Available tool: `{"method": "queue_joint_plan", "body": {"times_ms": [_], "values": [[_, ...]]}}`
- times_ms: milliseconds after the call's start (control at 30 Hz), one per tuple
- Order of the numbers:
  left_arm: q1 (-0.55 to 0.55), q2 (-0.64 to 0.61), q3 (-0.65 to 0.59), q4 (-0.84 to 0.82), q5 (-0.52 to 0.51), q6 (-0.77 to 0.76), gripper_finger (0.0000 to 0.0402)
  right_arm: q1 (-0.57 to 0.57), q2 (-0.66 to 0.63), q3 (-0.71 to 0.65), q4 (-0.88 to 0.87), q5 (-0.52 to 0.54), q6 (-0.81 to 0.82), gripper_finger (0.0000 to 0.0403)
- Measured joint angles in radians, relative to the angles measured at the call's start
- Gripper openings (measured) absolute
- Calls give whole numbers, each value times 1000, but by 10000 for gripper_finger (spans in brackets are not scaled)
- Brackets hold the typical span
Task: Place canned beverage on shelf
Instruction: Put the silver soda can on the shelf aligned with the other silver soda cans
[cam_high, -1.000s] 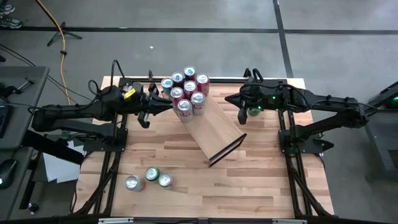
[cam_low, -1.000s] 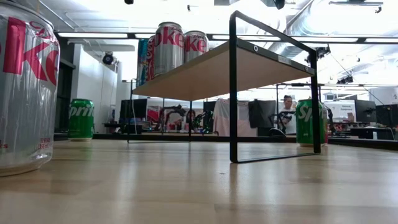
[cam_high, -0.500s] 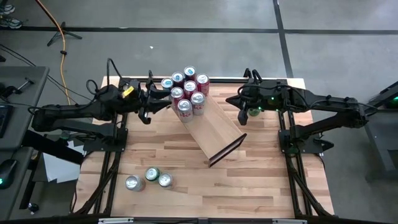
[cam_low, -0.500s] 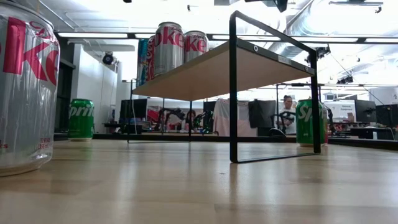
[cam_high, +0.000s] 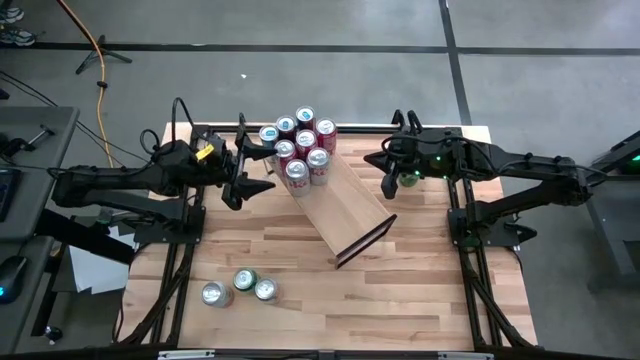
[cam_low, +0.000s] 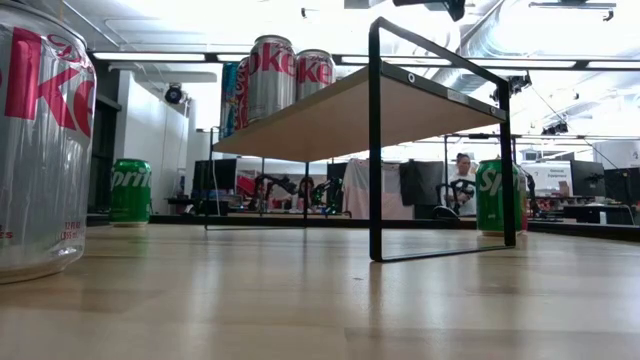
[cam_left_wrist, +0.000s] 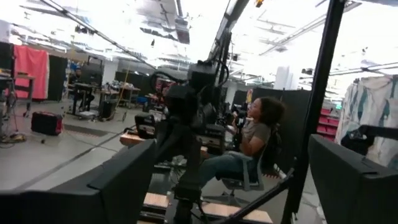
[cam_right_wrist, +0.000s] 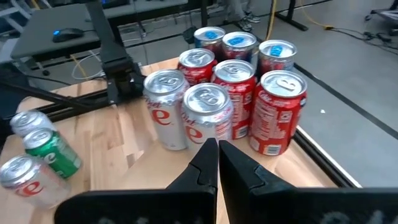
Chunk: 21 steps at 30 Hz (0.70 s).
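Seen from above: long pale-wood plank shelf on thin black metal frame set diagonally across striped butcher-block tabletop, w/ cluster of eight red, silver and blue drink cans packed upright on its far end; near end of plank bare. Left gripper hung just beside that cluster on its left, fingers spread wide, holding nothing, clear of the nearest silver can. Right gripper poised near far right part of table, well apart from shelf, fingers pressed together and gripping nothing; small green-lit spot on arm just behind it. Three loose cans, two silver and one green, stood together near front-left of tabletop, well apart from shelf. From table height: big silver can w/ red lettering close at left edge, green Sprite can farther back, another green can behind shelf's black end frame, two silver cans up on plank. Right wrist cam looked past its closed fingers at the can cluster. Seated person in room beyond, in left wrist view.
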<state>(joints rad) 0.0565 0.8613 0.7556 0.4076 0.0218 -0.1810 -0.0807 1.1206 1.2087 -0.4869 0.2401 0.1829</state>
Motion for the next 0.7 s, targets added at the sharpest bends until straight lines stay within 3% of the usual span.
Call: {"method": "queue_joint_plan", "body": {"times_ms": [100,200,467,567,700], "values": [[-27,21,46,-51,-1,-13,332,0,0,0,-6,18,0,0],[-77,62,166,-270,0,-21,330,0,0,0,-15,20,-1,0],[-277,298,676,-1255,-106,-23,329,-12,0,0,-95,19,-8,0],[-368,378,735,-1464,-122,-51,329,-25,0,0,-133,19,-8,0],[-486,451,690,-1519,-121,-90,329,-45,0,0,-176,19,-8,0]]}}
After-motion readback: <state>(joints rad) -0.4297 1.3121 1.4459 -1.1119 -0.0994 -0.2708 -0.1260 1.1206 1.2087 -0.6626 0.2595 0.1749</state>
